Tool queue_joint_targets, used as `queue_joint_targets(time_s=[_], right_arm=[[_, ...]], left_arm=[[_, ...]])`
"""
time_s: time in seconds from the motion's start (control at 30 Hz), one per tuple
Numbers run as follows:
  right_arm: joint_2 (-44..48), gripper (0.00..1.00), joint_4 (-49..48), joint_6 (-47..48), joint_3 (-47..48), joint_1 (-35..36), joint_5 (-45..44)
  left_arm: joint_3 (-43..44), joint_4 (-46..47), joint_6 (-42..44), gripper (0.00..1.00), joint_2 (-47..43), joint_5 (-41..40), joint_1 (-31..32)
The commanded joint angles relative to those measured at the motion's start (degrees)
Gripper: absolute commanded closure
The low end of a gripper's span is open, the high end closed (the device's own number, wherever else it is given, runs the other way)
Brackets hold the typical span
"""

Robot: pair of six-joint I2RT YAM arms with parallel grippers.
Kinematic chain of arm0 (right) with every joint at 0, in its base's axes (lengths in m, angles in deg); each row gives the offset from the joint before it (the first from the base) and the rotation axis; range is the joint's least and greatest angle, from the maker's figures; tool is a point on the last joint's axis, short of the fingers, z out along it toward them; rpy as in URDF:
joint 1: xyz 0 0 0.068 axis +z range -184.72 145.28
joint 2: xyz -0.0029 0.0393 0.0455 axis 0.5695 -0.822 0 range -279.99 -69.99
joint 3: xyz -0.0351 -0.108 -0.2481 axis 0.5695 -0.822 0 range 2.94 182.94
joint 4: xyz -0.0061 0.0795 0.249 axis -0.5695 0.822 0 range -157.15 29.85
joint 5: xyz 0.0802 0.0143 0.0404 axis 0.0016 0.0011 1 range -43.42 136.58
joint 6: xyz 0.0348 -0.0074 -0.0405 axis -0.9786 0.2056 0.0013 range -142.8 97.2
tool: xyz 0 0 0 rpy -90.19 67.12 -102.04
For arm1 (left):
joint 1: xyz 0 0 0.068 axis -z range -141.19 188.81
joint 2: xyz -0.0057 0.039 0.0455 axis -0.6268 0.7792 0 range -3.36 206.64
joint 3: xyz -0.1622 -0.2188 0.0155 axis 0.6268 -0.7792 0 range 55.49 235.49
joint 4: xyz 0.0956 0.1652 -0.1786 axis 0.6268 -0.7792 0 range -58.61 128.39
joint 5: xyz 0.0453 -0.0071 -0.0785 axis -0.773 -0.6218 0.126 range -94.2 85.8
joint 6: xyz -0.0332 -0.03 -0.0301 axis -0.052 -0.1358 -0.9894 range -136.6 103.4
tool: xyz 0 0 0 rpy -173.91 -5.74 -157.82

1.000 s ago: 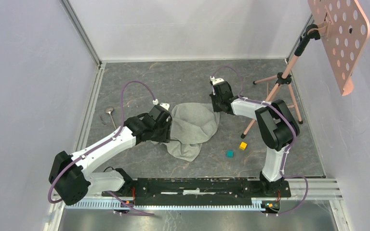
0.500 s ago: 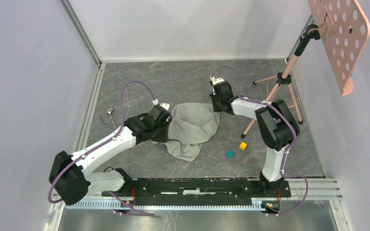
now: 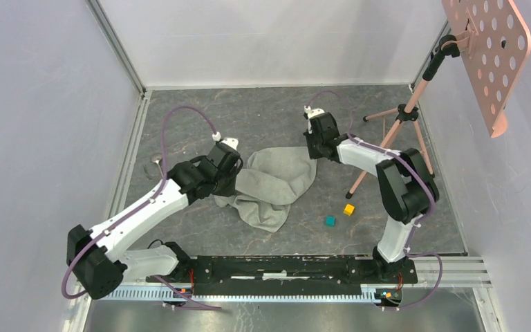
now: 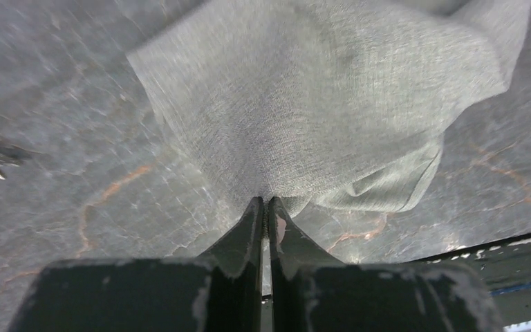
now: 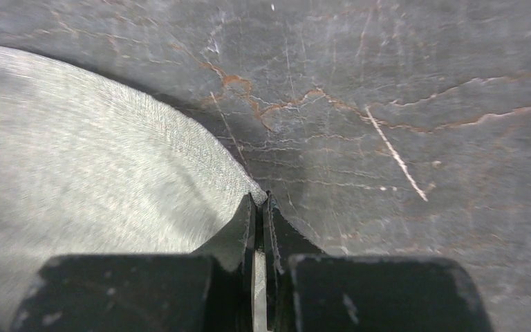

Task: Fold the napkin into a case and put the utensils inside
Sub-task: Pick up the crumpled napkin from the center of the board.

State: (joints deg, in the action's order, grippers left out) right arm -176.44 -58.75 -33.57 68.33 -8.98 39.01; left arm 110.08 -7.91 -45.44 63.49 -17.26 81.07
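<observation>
My left pincer (image 4: 265, 202) is now hovering over the napkin's left edge. A second ago its jaws were standing half apart over that edge; they have closed to a sliver, with the cloth lying below the tips. That arm is also rising a little. My right pincer (image 5: 259, 197) is holding as before, shut on the far right corner of the cloth, and is sitting slightly farther back.

The napkin is lying rumpled in the middle of the table (image 3: 249, 111), one flap trailing toward the near side. With only the right end held, I am judging that I cannot yet start stretching it flat for the first fold.

The spoon (image 3: 156, 159) is waiting at the far left, well apart from the cloth; I cannot make out the fork. The yellow cube (image 3: 348, 209) and teal cube (image 3: 330, 221) are sitting near the cloth's right side.
</observation>
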Motion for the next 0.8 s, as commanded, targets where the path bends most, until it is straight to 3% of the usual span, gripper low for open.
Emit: queue_joint_targets(time_s=[0.0, 0.17, 0.3, 0.43, 0.63, 0.77], right_arm=[[10.7, 1.0, 1.7, 0.8, 4.0, -0.2, 1.7], [23.8, 1.0, 0.5, 0.7, 5.1, -0.2, 7.3], [37.8, 1.0, -8.9, -0.5, 2.1, -0.2, 18.0], [50.6, 1.0, -23.1, -4.2, -2.8, -0.1, 29.2], [62.0, 0.99, -39.2, -13.4, -4.6, -0.1, 39.4], [64.0, 1.0, -46.1, -17.7, -4.9, -0.1, 42.2]], left_arm=[[10.0, -5.2, 4.9, 0.95, -3.6, -7.9, 0.0], [22.4, -10.4, 9.6, 0.98, -5.8, -18.8, -0.1], [33.2, -6.5, 17.1, 0.98, -10.3, -23.3, -0.1], [39.3, 5.9, 26.0, 0.98, -17.8, -16.4, 0.0], [44.4, 17.2, 28.8, 0.98, -25.4, -2.8, 0.0], [45.3, 19.2, 31.3, 0.98, -25.8, -3.7, 0.0]])
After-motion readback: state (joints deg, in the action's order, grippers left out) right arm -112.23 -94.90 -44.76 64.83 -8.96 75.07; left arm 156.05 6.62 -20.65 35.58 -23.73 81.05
